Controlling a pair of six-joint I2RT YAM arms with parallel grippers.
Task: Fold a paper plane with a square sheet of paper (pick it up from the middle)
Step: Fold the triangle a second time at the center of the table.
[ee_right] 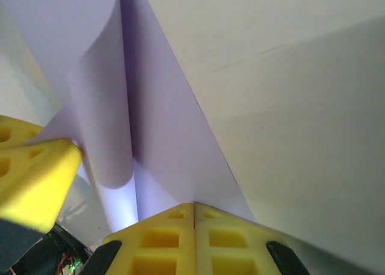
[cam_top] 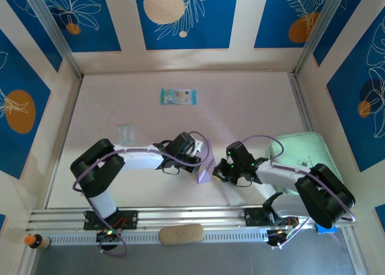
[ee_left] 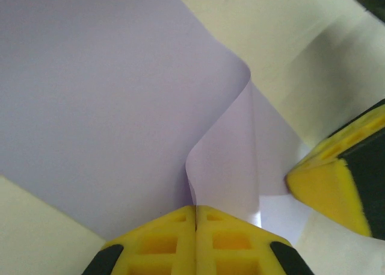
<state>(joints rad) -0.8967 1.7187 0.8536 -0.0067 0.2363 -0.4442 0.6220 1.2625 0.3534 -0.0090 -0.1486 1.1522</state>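
**A:** Where's the lilac sheet (cam_top: pixel 206 169)?

**B:** Near middle of table, fold standing up. L gripper (ee_left: pixel 195 218) pinched shut on its left side, R gripper (ee_right: pixel 194 212) clamped on its right.

**A:** Nearer arm?

**B:** Neither, both are touching it. Fold runs near-to-far, looks like.
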